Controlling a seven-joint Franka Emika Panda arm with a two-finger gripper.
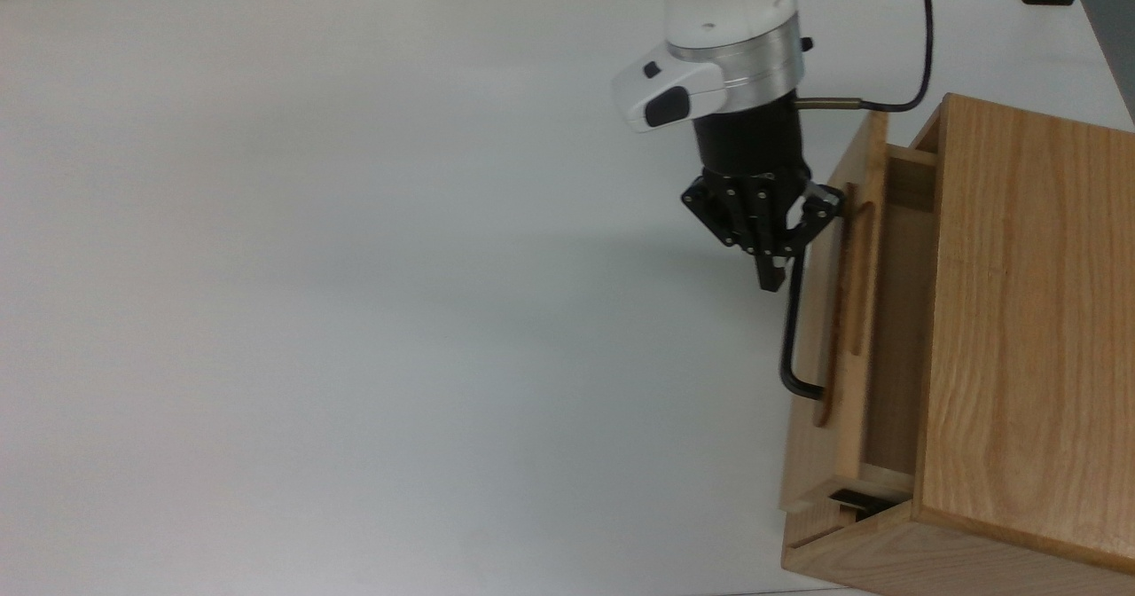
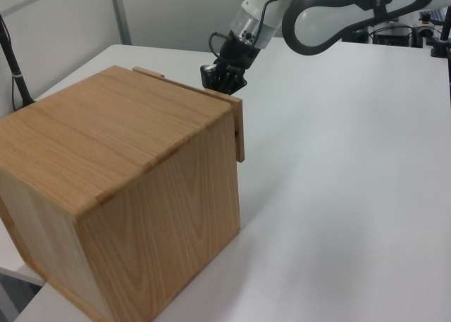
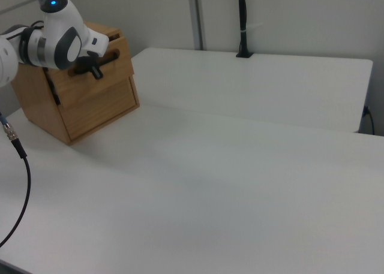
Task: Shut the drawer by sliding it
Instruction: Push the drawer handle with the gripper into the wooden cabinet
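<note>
The light wooden drawer [image 1: 811, 454] sticks out only a little from the oak cabinet [image 1: 1029, 312], leaving a narrow slot of its inside showing. Its black bar handle [image 1: 792, 339] runs along the front panel. My gripper [image 1: 773, 278] points down at the upper end of that handle, fingers shut to one tip that lies against the bar on the top view's left. In the left view the gripper [image 2: 220, 79] sits at the drawer front [image 2: 238, 128], almost flush with the cabinet [image 2: 120, 146]. In the right view the gripper [image 3: 93, 70] is at the cabinet [image 3: 102, 109].
The cabinet stands at the edge of a wide white table [image 1: 355, 268]. A black cable [image 1: 922, 46] loops from my wrist over the cabinet's far corner. A black pole [image 3: 242, 22] rises at the table's far edge in the right view.
</note>
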